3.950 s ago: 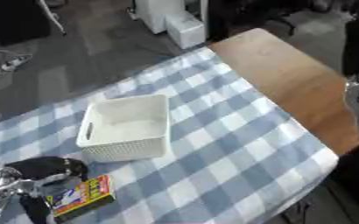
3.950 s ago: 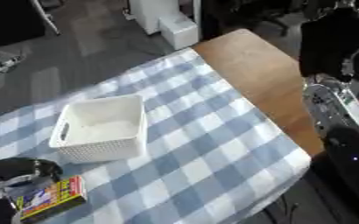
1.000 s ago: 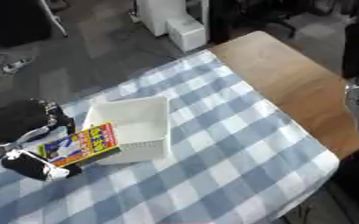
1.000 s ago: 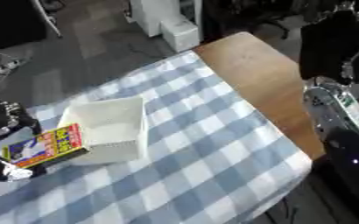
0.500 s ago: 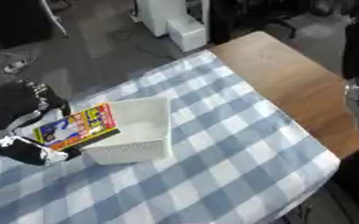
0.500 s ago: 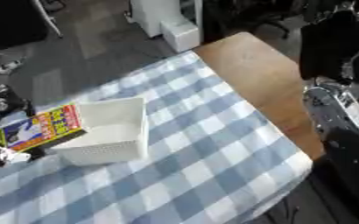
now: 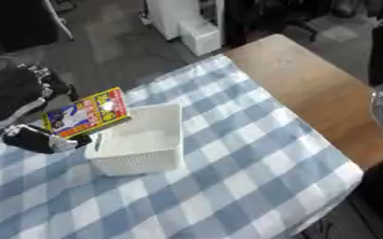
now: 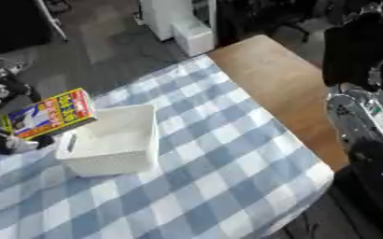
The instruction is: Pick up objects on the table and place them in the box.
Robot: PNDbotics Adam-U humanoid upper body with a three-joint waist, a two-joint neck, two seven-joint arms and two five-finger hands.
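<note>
Your left hand was curled round the lower edge of a flat yellow packet, its fingers closed on it from beneath, just beside the white box's near-left corner. You held the packet tilted, its printed face up and its upper end leaning over the box's left rim, above the wall with the slot handle; it was not yet inside. The box itself sat upright on the blue-and-white checked cloth, open side up, with nothing visible in it. Beyond the box, on the far side from your hand, the cloth ended and the bare wooden tabletop showed. Your right hand could be made out in the right view, and partly in the left; it stood at the edge past the wood.
</note>
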